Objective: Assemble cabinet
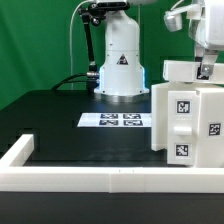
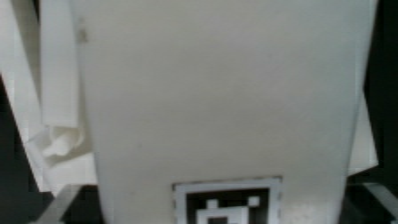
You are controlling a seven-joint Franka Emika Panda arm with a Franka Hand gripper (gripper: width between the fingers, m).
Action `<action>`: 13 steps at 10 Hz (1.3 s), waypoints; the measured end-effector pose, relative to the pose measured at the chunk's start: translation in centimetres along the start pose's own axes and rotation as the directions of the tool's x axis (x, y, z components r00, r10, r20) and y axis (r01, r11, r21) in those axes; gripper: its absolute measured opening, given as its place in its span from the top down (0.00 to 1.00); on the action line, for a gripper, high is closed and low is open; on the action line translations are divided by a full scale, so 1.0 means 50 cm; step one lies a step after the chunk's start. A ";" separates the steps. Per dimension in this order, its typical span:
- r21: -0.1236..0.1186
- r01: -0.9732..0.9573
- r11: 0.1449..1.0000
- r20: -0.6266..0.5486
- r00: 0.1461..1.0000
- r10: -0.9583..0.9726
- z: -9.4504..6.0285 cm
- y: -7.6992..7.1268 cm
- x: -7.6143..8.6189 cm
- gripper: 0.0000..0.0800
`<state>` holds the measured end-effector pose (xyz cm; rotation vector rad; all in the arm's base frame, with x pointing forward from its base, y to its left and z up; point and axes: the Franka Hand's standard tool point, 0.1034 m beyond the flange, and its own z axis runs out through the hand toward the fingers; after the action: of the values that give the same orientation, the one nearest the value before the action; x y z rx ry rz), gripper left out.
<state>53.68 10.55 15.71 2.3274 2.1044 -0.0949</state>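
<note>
Cabinet (image 1: 188, 115) stands at the exterior view's right table edge, gripper (image 1: 205, 70) at its top panel, jaw state unclear; confirm whether the panel is gripped before moving, avoid tipping.

A robotics lab — green backdrop (image 1: 40, 45), black table (image 1: 60, 115) with white rim (image 1: 90, 178), marker board (image 1: 112, 121) at 12 o'clock.

Marker board (image 1: 123, 121) flat on black table (image 1: 60, 125); white rim (image 1: 60, 178) along table edge; green backdrop (image 1: 35, 45).
</note>
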 end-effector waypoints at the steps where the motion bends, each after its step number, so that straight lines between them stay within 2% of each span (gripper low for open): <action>1: 0.000 -0.041 0.999 0.000 0.999 0.041 0.000 0.000 0.000 0.31; 2: 0.000 -0.082 0.997 -0.001 0.997 0.082 0.000 0.000 0.000 0.31; 4: 0.001 -0.354 0.935 0.000 0.935 0.354 0.002 0.000 0.000 0.30; 5: 0.002 -0.380 0.925 0.000 0.925 0.380 0.002 0.000 0.000 0.30; 7: 0.006 -0.634 0.773 -0.020 0.773 0.634 0.002 0.004 0.000 0.30; 9: 0.008 -0.728 0.685 -0.020 0.685 0.728 0.002 0.004 0.000 0.30; 12: 0.012 -0.866 0.501 -0.023 0.500 0.866 0.002 0.005 0.002 0.30; 13: 0.014 -0.910 0.415 -0.022 0.415 0.910 0.002 0.005 0.002 0.30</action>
<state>53.95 10.63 15.59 3.0819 0.5085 -0.0470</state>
